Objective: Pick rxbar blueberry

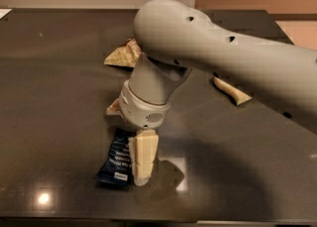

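The rxbar blueberry (115,157) is a dark navy-blue flat wrapper with white text, lying on the dark table (54,87) near its front edge. My gripper (142,160) hangs at a slant from the big grey arm (198,47), its cream-coloured tip reaching the table right at the bar's right edge and covering part of it. From this side I cannot see how the gripper stands around the bar.
A tan-and-brown crinkled snack bag (122,55) lies behind the arm, and my gripper's other finger shows by the wrist (113,107). A pale yellow sponge (233,91) lies to the right, partly hidden by the arm. The table's front edge runs just below the bar.
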`<state>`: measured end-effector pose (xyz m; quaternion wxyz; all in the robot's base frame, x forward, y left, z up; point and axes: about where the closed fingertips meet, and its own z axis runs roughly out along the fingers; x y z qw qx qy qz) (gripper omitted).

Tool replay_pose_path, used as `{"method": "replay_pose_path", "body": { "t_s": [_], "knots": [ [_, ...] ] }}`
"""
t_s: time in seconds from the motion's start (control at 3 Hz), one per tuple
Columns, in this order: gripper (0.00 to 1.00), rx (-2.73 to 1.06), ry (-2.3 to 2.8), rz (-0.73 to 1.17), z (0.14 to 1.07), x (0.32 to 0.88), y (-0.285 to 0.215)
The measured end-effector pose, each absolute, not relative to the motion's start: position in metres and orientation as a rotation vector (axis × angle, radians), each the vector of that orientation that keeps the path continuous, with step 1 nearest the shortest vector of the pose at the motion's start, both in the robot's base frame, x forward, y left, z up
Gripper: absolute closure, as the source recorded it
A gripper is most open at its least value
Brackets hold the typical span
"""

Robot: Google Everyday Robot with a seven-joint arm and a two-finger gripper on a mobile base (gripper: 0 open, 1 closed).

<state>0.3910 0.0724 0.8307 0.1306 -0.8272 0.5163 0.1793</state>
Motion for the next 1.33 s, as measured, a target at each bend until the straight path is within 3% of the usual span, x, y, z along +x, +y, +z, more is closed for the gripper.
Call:
{"method": "replay_pose_path", "body": {
  "t_s": [0.33, 1.33],
  "knots": [
    [0.16, -2.418, 1.501, 0.498, 0.822, 0.394, 0.071],
    [0.87, -2.4, 1.504, 0.479, 0.831, 0.4, 0.06]
  ]
}}
